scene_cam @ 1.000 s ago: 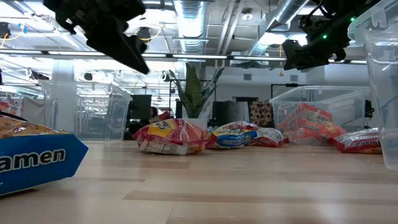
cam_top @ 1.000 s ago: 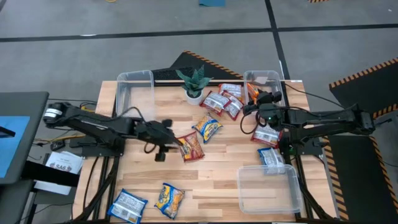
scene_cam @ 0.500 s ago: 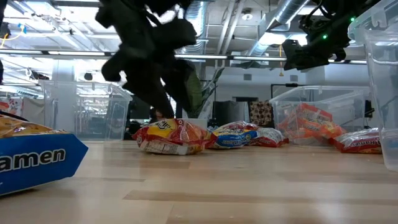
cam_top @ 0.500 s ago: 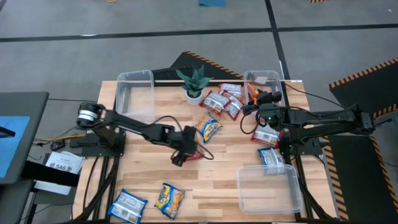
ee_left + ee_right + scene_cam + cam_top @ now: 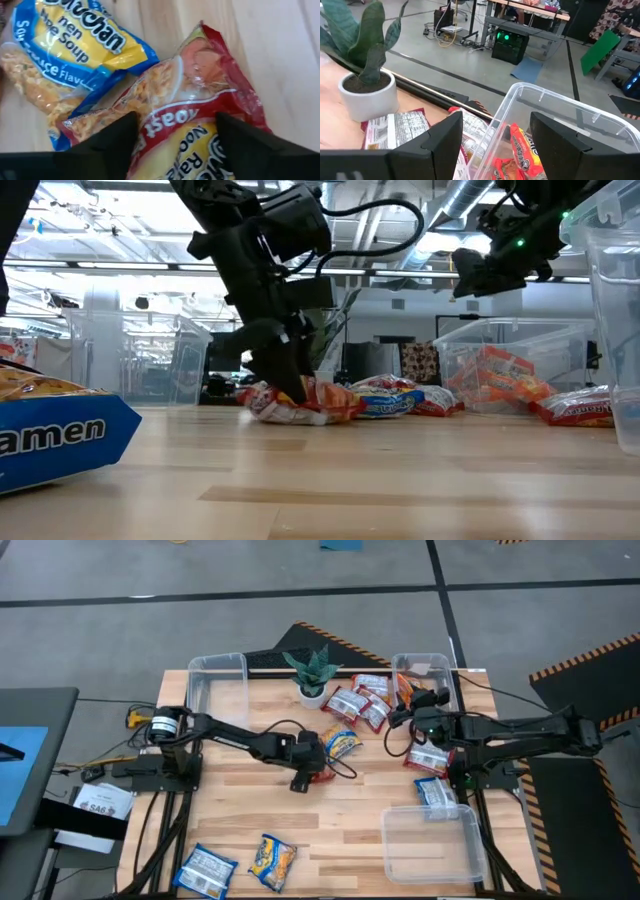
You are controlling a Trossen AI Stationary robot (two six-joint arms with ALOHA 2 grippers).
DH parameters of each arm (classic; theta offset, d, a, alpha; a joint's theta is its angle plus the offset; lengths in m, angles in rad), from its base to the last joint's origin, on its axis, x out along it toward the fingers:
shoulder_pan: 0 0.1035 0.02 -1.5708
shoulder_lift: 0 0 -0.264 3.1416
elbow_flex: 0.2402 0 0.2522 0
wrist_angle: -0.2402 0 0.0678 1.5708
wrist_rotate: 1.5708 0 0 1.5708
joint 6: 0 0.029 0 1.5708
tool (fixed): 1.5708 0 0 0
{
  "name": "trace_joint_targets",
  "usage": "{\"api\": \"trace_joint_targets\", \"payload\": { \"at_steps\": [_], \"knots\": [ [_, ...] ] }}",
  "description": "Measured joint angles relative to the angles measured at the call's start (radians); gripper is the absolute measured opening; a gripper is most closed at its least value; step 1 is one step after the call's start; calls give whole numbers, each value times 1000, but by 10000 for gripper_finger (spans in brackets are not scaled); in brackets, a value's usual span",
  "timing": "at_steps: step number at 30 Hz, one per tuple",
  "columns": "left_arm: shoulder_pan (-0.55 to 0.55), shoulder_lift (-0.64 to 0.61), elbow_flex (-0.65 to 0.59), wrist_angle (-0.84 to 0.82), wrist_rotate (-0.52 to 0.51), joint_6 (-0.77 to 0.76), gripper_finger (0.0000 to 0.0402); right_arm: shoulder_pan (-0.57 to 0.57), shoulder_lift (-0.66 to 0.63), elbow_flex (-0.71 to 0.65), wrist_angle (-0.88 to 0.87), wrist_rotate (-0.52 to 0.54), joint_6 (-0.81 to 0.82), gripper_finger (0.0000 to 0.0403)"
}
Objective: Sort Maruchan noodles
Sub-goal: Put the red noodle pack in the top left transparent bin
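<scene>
Left hand (image 5: 172, 135) wide astride red-and-yellow packet (image 5: 200, 115) mid-tabletop (image 5: 350, 830); right hand (image 5: 492, 137) wide, empty, near far bin (image 5: 425, 670) holding orange packets. Most noodles remain scattered, unsorted.

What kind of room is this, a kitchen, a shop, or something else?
Most likely a robotics lab or workshop, not a kitchen. Exposed ducts and strip lights run across the ceiling, hazard-striped floor mats flank the wooden table, and electronics with a green light sit on the bare concrete floor.
</scene>
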Motion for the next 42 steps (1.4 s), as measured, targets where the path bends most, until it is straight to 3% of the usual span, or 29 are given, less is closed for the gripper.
{"api": "trace_joint_targets", "payload": {
  "at_steps": [6, 9, 17, 23, 27, 34, 38, 42],
  "knots": [
    [-1, -4, 0, -6, -48, -55, 31, 0, 29, 0, 4, 2, 0, 256],
    [0, -38, -9, -40, -38, -64, 9, 0, 36, 0, 4, 2, 0, 256],
    [-28, -237, -15, -69, 1, -69, 1, 0, 32, 0, 6, 3, 0, 256],
    [-52, -430, -15, -75, -58, -69, 1, 0, 32, 0, 7, 4, -1, 256],
    [-59, -581, -14, -109, -225, -66, 1, 0, 32, 0, 7, 4, -1, 256],
    [22, -785, -12, -324, -645, -162, 1, 0, 32, 0, 8, 4, 1, 256],
    [151, -819, -12, -518, -764, -315, 0, 0, 32, 0, 8, 4, 15, 256],
    [298, -818, -75, -553, -777, -361, 0, 0, 32, 0, 9, 4, 16, 256]
  ]
}}
